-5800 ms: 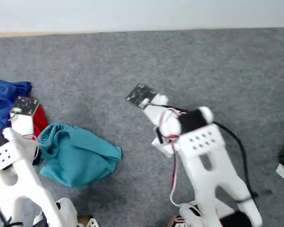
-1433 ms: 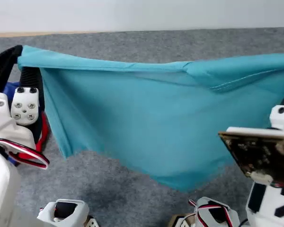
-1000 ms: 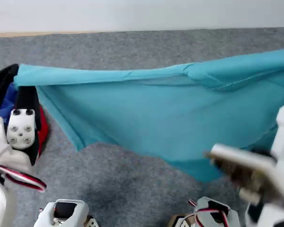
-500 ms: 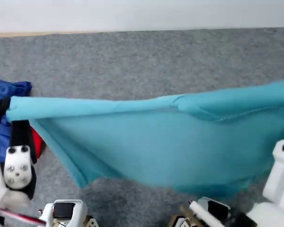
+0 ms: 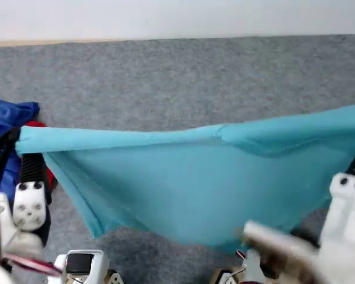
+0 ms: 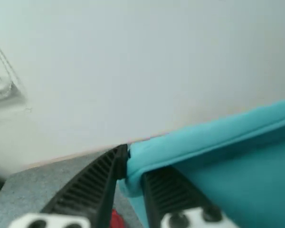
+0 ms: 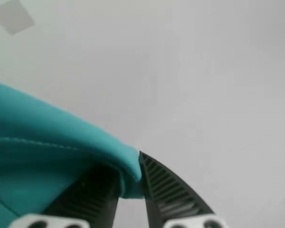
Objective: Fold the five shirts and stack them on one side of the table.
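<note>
Two pinch points on the teal shirt (image 5: 201, 183), one per arm. Held up off the grey bench (image 5: 165, 71) and stretched wide, from the left edge across to the right edge, above the near half. Upper border pulled into a nearly straight band, with a small fold just right of centre. Below the band, a broad hanging sheet with a slanting lower hem, lowest toward the near edge.

Left gripper (image 6: 131, 167):
- Raised at the left edge of the bench.
- Fingers (image 6: 92, 187) pressed together on the left end of the upper border.
- Bunched teal cloth clamped between the ribbed inner faces, spilling out on the far side of the tips.

Right gripper (image 7: 131, 176):
- Raised at the right edge of the bench.
- Fingers (image 7: 168, 190) pinching the opposite end of the same border.
- Rounded roll of teal cloth gripped at the tips, with a stitched seam leading away from them.

Blue shirt (image 5: 9, 115) crumpled at the left edge, beyond the left arm. Red shirt (image 6: 115, 221) just beside it, mostly hidden by arm and teal cloth. Pale wall (image 5: 165, 18) behind the far edge.
</note>
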### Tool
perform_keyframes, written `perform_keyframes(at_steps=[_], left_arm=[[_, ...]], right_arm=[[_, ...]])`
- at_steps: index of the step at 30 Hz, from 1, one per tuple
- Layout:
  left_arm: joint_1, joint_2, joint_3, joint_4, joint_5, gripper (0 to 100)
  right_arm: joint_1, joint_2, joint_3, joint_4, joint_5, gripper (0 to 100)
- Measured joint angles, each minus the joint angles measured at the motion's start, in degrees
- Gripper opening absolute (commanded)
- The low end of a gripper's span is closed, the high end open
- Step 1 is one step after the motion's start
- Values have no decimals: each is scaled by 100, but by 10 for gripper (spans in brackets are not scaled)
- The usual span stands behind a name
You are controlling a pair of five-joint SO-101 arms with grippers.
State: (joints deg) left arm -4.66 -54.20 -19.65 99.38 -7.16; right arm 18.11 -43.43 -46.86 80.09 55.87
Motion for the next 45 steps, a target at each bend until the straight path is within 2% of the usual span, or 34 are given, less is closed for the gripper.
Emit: perform_keyframes(at_steps=[7,14,19,29,35,39,45], left_arm=[[0,0,1081,-18,0,4],[0,18,2532,-712,0,4],[0,26,3657,-1697,0,4],[9,264,5996,-4607,0,4],[9,1582,5952,-5574,0,4],[9,2760,5310,-5943,0,4],[70,4607,3956,-6031,0,4]], right_arm=[[0,0,870,0,-26,11],[-343,0,1978,-9,-26,11],[-501,9,3121,-633,-44,11],[-774,105,6110,-3147,-53,11],[-941,211,7341,-4642,-53,11],[-967,782,7376,-5204,-44,11],[-967,1943,6936,-5705,-53,11]])
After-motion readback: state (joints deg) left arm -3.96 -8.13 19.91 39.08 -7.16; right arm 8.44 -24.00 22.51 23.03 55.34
